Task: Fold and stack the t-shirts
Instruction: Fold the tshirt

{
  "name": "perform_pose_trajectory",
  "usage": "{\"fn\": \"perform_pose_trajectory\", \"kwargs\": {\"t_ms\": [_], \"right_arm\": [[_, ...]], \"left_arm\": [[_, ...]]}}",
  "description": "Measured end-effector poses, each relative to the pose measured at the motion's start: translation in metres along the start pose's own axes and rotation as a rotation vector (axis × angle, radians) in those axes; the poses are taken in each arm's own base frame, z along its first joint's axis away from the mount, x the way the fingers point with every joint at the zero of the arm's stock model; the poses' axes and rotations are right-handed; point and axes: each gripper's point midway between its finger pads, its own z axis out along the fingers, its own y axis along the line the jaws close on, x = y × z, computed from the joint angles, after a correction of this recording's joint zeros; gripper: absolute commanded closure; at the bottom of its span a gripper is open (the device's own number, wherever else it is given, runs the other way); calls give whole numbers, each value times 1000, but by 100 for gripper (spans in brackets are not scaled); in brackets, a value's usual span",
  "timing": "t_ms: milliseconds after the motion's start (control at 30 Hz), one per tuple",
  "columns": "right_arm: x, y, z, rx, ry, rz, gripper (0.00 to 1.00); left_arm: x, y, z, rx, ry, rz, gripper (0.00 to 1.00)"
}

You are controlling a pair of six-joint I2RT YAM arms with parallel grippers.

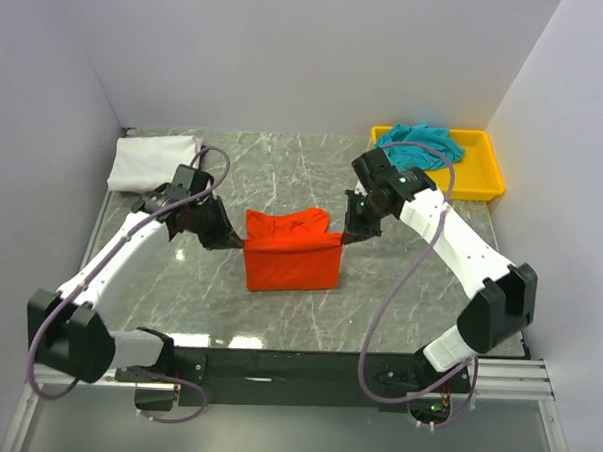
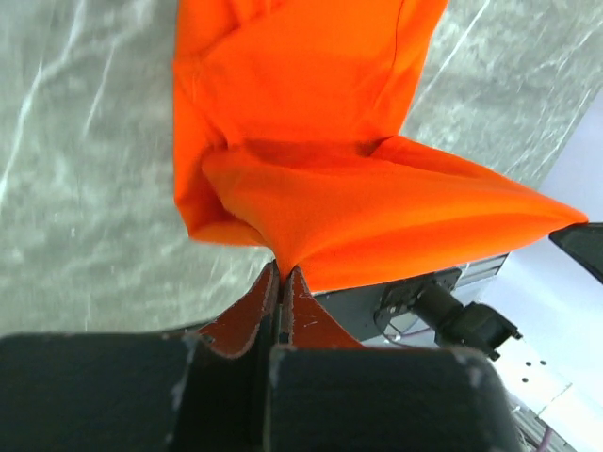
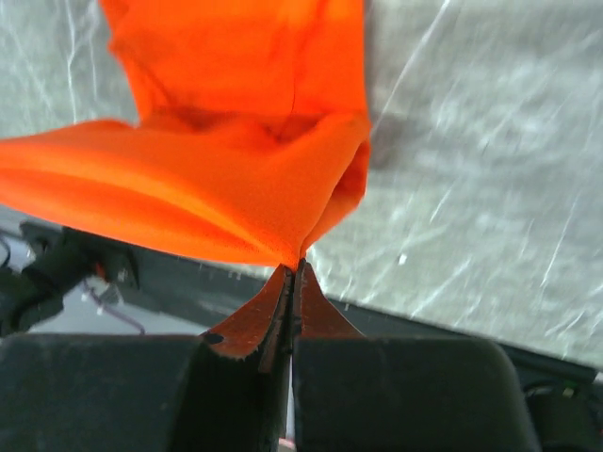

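The left jaws are pinched shut on the left edge of the orange-red t-shirt (image 1: 291,254), and the right jaws grip its right edge, at mid-worktop (image 1: 284,165). Both arms reach inward from the near edge, wrists angled down. The white t-shirt (image 1: 152,162) lies at the far-left corner, and the teal t-shirt (image 1: 418,143) in the yellow tray (image 1: 484,164) at the far-right corner.

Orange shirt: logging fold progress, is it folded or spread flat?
Partly folded: the orange shirt is doubled over, one edge held up between the left gripper and right gripper.
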Motion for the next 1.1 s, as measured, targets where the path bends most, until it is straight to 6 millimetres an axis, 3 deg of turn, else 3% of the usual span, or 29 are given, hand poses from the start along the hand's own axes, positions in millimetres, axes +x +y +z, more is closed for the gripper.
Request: {"fn": "perform_pose_trajectory", "kwargs": {"t_ms": [167, 400, 633, 1033, 1100], "right_arm": [[-29, -4, 24, 32, 1, -18, 100], [-67, -15, 72, 97, 34, -36, 100], [-106, -15, 97, 115, 9, -57, 100], [-125, -20, 123, 118, 30, -69, 100], [-128, -19, 129, 118, 33, -72, 100]], "left_arm": [[-24, 3, 28, -21, 21, 1, 100], [-60, 2, 63, -53, 26, 24, 100], [-82, 8, 92, -80, 31, 19, 100], [-95, 19, 113, -89, 26, 4, 100], [-98, 20, 114, -94, 21, -2, 90]]}}
